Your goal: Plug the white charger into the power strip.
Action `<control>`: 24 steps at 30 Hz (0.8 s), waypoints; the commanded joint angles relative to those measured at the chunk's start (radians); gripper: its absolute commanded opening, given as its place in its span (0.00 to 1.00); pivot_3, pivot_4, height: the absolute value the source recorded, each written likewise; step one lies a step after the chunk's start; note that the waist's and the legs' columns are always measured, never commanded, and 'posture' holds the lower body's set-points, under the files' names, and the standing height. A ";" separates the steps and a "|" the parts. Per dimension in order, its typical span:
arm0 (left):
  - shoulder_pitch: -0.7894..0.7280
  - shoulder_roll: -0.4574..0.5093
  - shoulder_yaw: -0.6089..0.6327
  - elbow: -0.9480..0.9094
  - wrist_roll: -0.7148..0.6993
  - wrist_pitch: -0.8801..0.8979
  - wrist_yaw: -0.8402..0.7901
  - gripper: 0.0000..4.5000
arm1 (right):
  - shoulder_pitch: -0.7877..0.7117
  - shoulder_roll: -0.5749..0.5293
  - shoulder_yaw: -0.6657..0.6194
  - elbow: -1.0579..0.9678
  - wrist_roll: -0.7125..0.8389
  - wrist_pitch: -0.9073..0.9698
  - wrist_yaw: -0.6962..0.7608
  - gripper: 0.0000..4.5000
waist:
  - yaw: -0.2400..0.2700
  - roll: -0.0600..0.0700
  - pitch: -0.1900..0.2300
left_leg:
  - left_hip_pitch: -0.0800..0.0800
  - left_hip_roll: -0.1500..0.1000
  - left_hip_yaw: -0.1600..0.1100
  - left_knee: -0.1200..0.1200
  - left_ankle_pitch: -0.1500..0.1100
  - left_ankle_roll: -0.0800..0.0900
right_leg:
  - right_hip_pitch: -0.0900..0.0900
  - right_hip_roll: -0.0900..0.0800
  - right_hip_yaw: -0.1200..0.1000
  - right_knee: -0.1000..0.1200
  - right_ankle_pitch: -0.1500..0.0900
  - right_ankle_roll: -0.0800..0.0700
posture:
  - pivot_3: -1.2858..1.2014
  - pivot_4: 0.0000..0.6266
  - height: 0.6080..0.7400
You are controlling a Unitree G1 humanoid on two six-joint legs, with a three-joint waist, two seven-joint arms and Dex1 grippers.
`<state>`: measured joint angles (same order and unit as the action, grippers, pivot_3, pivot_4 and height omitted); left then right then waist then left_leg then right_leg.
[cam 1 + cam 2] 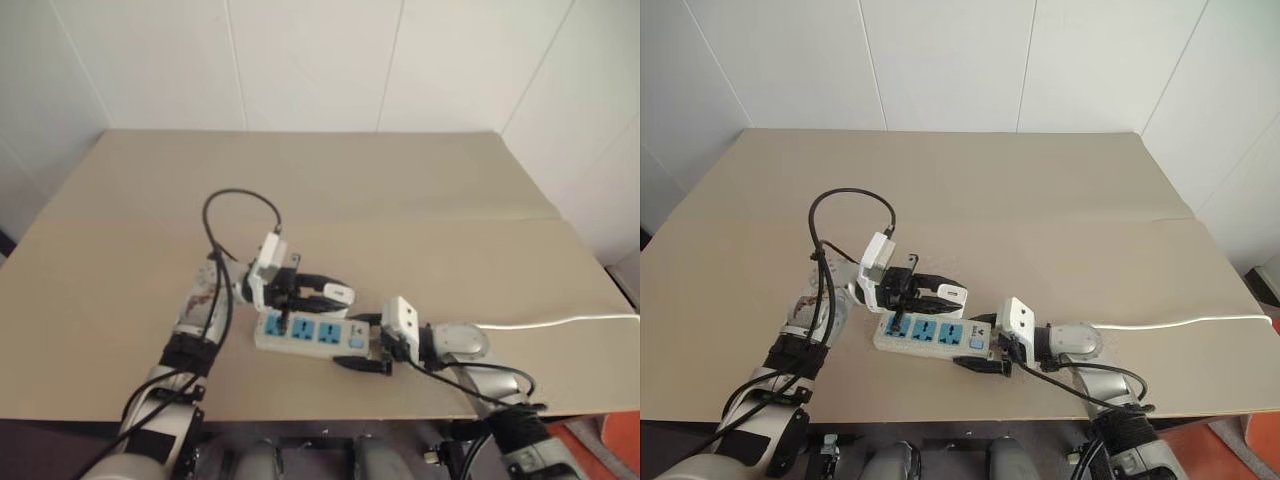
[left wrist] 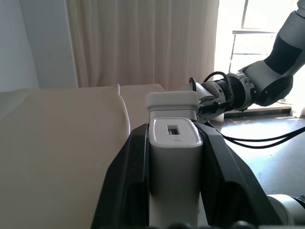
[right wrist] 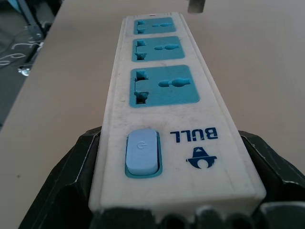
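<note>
My left pincer [image 2: 174,157] is clamped tight on the white charger [image 2: 174,143], one black finger [image 2: 131,181] pressed against each of its long sides. In my left wrist view the charger stands up between those fingers with a small rectangular slot in its end face. From my head views I hold it upright, just above the power strip [image 1: 312,334], over the stretch of the strip that lies nearer my right arm, and the pincer points across toward my right arm. I cannot tell whether its prongs touch a socket.

The power strip lies flat on the tan counter [image 1: 320,200], close to the near edge and roughly crosswise in front of me. My right pincer [image 3: 171,210] grips its switch end, one black finger on each long side of the bar, spread wide to take the strip's width. In my right wrist view the strip [image 3: 162,95] runs away from my fingers: first the pale blue switch [image 3: 141,151] beside a printed "BULL" logo [image 3: 195,136], then three blue socket faces [image 3: 162,86] in a row, all of them unoccupied.

A thin white cable [image 1: 560,322] runs from near my right wrist across the counter toward its right edge. A black cable [image 1: 235,215] loops up above my left wrist. White walls [image 1: 320,60] stand behind the counter.
</note>
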<state>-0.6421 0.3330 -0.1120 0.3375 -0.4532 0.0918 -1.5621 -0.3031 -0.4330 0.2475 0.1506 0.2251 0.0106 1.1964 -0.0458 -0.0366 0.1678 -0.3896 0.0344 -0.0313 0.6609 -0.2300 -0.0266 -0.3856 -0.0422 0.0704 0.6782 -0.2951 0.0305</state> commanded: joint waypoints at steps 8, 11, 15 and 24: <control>0.037 0.063 0.056 -0.173 -0.067 0.055 0.050 0.23 | -0.114 0.041 0.062 0.289 -0.061 -0.086 0.086 0.77 | -0.011 0.000 0.000 | 0.003 0.001 0.000 0.000 0.000 0.000 | 0.002 0.001 0.000 0.001 0.000 0.000 | 0.52 0.24 1.00; 0.069 0.073 0.055 -0.224 -0.077 0.070 0.068 0.23 | -0.158 0.061 0.061 0.381 -0.085 -0.131 0.087 0.77 | -0.024 0.000 0.000 | 0.012 0.001 0.000 0.000 0.000 0.000 | 0.011 0.001 0.000 0.000 0.001 -0.001 | 0.52 0.24 1.00; 0.105 0.072 0.055 -0.276 -0.092 0.095 0.103 0.23 | -0.161 0.067 0.060 0.396 -0.081 -0.149 0.097 0.77 | -0.025 0.000 0.000 | 0.022 0.002 0.000 -0.001 0.000 0.000 | 0.021 0.002 0.000 -0.002 0.000 0.001 | 0.52 0.24 1.00; 0.177 0.056 0.031 -0.243 -0.061 0.068 0.125 0.23 | -0.135 0.065 0.066 0.385 -0.089 -0.158 0.086 0.77 | -0.024 0.000 0.000 | 0.022 0.003 0.000 -0.001 0.000 0.000 | 0.022 0.002 0.000 -0.003 0.001 0.000 | 0.52 0.24 1.00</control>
<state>-0.4643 0.3942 -0.0769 0.0929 -0.5207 0.1885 -1.4342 -0.4795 -0.3656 0.2752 0.4824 0.1997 -0.1657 1.3000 -0.0695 -0.0364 0.1676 -0.3674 0.0370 -0.0316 0.6600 -0.2298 -0.0263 -0.3639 -0.0398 0.0704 0.6751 -0.2946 0.0303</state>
